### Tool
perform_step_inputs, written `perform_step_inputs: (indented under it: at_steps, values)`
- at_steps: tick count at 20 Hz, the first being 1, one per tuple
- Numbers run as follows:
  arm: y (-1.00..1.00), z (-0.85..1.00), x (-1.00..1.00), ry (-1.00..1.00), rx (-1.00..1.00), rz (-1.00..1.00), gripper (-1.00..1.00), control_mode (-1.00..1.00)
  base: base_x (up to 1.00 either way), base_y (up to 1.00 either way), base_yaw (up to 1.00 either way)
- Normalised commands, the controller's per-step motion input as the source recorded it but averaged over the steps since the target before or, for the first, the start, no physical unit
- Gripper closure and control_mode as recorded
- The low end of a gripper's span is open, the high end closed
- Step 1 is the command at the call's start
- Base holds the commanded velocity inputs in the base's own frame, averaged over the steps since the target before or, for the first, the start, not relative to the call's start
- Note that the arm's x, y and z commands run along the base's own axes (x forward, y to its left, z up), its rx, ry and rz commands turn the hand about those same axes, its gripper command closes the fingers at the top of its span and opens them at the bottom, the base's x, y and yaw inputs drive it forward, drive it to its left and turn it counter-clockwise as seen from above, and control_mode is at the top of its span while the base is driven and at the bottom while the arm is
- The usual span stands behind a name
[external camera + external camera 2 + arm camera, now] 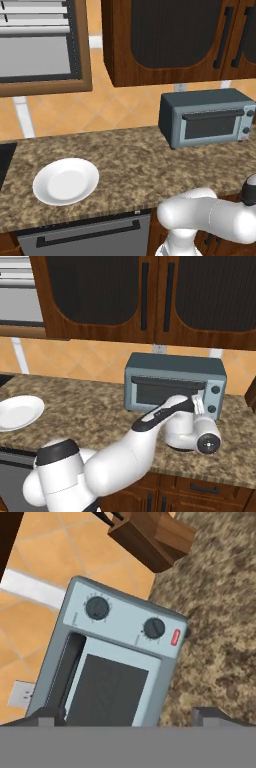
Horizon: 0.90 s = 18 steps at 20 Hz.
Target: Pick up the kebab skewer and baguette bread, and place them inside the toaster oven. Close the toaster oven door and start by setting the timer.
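The grey-blue toaster oven (207, 117) (175, 381) stands at the back of the counter. Its door (210, 128) (107, 692) is shut, with the bar handle (212, 114) along the top. In the hand view the oven (120, 657) lies rolled, its two dark knobs (97, 607) and a red button (175, 637) facing me. My gripper (196, 404) (130, 717) hovers close in front of the oven's right part, open, fingertips (50, 714) wide apart with nothing between them. The kebab skewer and baguette bread are out of view.
A bare white plate (65, 182) (17, 411) sits on the speckled counter at the left. A wooden knife block (150, 537) stands beyond the oven. Dark wood wall cabinets (125, 296) hang low above it. A wall outlet (20, 694) is behind.
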Motion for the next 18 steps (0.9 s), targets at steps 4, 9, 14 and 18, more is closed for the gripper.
perform_step_inputs:
  at_steps: [4,9,14,18]
  values:
    - [0.0,-0.01,0.24,-0.07,0.0,0.0,-1.0,-1.0,0.0,0.0,0.0]
    - [-0.02,-0.02,0.32,-0.01,0.0,0.0,-1.0,-1.0,0.0,0.0,0.0]
    - [-0.11,-0.07,0.19,0.0,0.0,0.0,-1.0,-1.0,0.0,0.0,0.0]
    - [-0.14,-0.09,0.14,0.0,0.0,0.0,-1.0,-1.0,0.0,0.0,0.0]
